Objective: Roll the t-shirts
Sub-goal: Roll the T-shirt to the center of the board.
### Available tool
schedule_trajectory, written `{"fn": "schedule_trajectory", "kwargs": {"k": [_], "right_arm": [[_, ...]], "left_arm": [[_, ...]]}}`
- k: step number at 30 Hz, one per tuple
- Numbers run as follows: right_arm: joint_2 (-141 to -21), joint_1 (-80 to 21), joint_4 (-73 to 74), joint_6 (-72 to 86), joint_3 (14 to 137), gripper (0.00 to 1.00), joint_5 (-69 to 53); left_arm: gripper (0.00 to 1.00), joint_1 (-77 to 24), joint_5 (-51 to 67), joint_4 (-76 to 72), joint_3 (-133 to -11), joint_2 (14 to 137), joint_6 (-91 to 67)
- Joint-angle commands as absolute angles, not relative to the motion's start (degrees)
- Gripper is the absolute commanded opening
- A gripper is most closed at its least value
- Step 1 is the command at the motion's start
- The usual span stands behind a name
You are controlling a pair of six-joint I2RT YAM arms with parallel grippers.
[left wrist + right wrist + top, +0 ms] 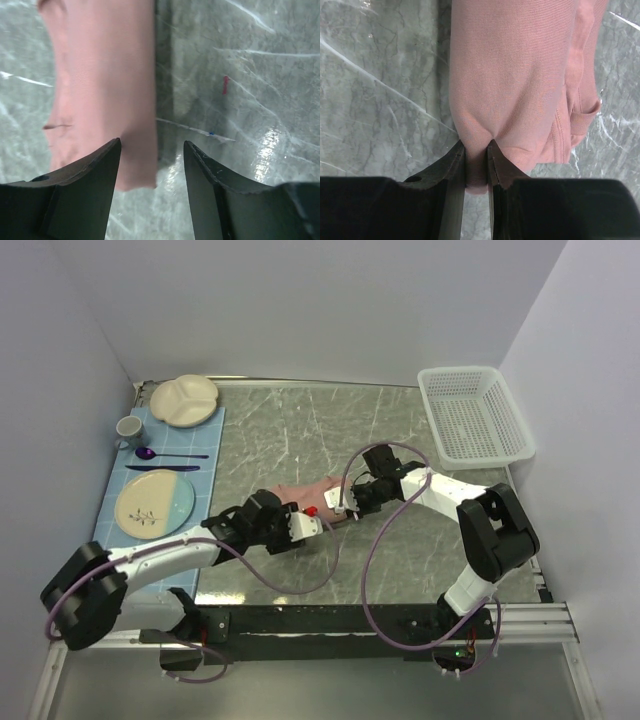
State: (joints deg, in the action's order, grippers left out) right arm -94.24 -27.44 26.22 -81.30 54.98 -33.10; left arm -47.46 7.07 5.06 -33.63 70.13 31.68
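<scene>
The dusty-pink t-shirt (308, 491) lies as a narrow folded bundle in the middle of the marble table (300, 430), between the two grippers. My right gripper (346, 503) is at its right end. In the right wrist view that gripper (476, 146) is shut on a pinched fold of the t-shirt (520, 75), with a sleeve hem showing at the right. My left gripper (320, 525) is at its left end. In the left wrist view it (152, 144) stands open, and the t-shirt's (105, 75) near corner reaches just past its left finger (95, 175) without being clamped.
A white basket (472, 415) stands at the back right. On the left a blue placemat (205, 465) holds a plate (155, 503), a divided dish (184, 400), a cup (129, 428) and a purple spoon (150, 453). A small red mark (225, 85) is on the table.
</scene>
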Motion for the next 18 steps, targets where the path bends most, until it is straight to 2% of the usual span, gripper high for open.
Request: {"fn": "schedule_trajectory", "kwargs": {"k": [1, 9, 12, 13, 15, 18], "right_arm": [[-92.55, -27.16, 28.74, -77.61, 55.37, 0.1, -34.72], [-92.55, -26.11, 29.62, -76.47, 55.37, 0.11, -35.33], [-93.51, -25.14, 32.77, -76.29, 57.3, 0.11, -36.47], [-93.6, -24.96, 34.87, -76.72, 58.0, 0.11, -36.74], [-93.25, -24.35, 35.77, -77.16, 58.27, 0.11, -37.26], [-93.95, -24.26, 42.42, -78.75, 60.64, 0.11, -38.31]], "left_arm": [[0.58, -48.78, 6.15, 0.79, -32.7, 72.33, 32.07], [0.53, -48.6, 1.67, -1.84, -31.56, 76.29, 33.04], [0.4, -47.2, 4.21, -0.19, -32.08, 75.85, 32.96], [0.35, -44.24, 5.96, 1.65, -33.99, 75.59, 32.18], [0.33, -39.49, 17.8, 5.6, -37.16, 76.46, 31.56], [0.3, -30.7, 33.88, 19.56, -46.65, 83.39, 33.21]]}}
